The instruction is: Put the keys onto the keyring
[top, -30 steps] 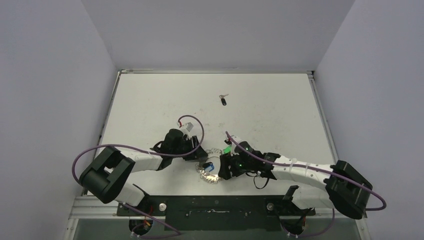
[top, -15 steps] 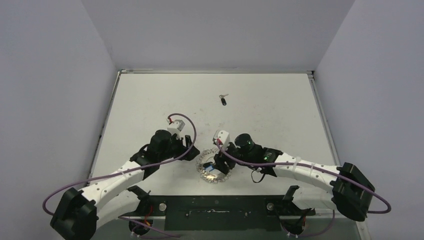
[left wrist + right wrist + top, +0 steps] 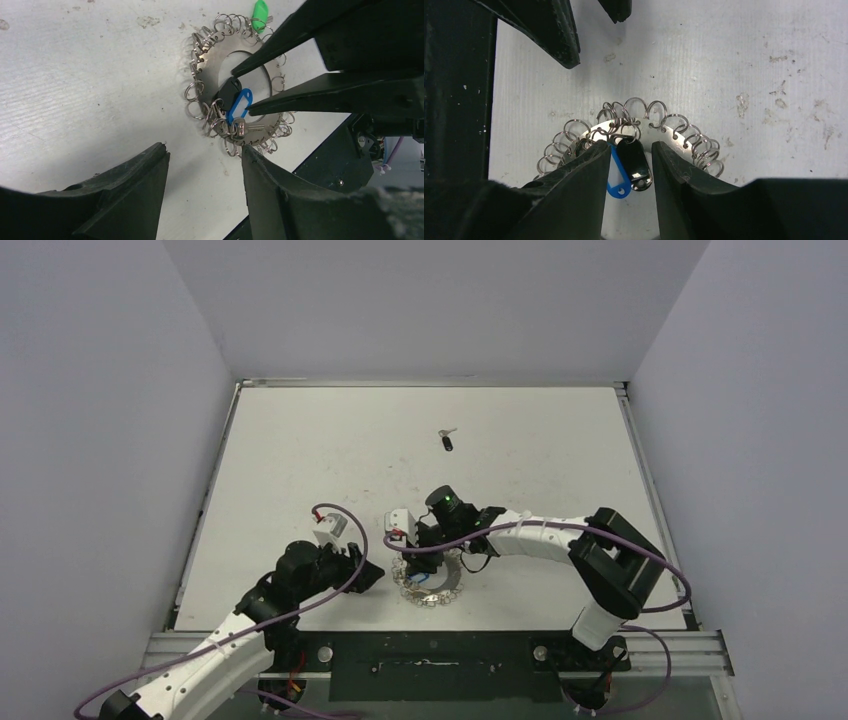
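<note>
Right gripper [image 3: 631, 146] low over the keyring [image 3: 694, 137], jaws a little apart around a black-headed key [image 3: 634, 160].

The keyring lies flat on the white table [image 3: 300, 440] near its front edge. The black-headed key rests in the ring's hollow centre, side by side with a blue tag [image 3: 616, 175]. The right fingers straddle the pair, one close against the tag, with a sliver of gap at the key, so nothing is clamped. The left gripper [image 3: 204, 149] hangs just beside the ring, jaws wide and empty. A green tag [image 3: 259, 9] sits at the rim. The other black key [image 3: 446, 441] lies well apart, farther up the table.
</note>
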Robot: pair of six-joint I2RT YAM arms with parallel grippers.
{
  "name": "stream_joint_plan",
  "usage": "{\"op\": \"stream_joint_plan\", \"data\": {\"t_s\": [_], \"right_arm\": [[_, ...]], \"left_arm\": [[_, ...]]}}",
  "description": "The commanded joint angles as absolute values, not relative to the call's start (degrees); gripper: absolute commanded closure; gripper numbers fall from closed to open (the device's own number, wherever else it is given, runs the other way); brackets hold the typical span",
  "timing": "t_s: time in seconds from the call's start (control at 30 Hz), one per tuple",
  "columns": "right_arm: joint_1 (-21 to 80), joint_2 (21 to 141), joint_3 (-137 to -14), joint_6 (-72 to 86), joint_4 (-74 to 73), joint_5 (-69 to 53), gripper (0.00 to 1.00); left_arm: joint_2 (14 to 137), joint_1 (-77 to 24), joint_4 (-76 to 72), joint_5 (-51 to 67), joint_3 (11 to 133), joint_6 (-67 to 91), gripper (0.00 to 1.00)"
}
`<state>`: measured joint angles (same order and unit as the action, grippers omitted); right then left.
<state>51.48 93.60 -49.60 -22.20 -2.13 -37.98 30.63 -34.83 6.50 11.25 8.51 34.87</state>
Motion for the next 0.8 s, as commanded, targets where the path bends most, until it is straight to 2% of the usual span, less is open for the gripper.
{"op": "stream_joint_plan", "data": {"t_s": [0.0, 0.23, 0.43, 0.53, 0.77], "right_arm": [[51.24, 97.82, -54.83, -31.88, -7.27, -44.68, 0.63], [51.41, 102.97, -57.54, -32.46, -7.85, -45.23, 0.66], [51.37, 104.28, -58.44, -33.09, -9.71, -44.77, 0.85], [51.33, 104.34, -58.40, -32.64, -9.67, -44.10, 0.99], [51.25, 102.92, -57.46, -30.68, -8.52, -43.60, 1.00]], "left_arm": [[27.55, -35.09, 5.17, 13.22, 8.58, 33.77, 0.47], [27.60, -35.16, 4.96, 13.16, 8.55, 33.31, 0.49], [29.16, -35.16, 3.39, 13.53, 8.62, 32.98, 0.50], [30.27, -35.16, 1.68, 14.18, 8.53, 32.27, 0.52], [33.02, -35.16, -5.45, 18.15, 7.99, 28.43, 0.56]]}}
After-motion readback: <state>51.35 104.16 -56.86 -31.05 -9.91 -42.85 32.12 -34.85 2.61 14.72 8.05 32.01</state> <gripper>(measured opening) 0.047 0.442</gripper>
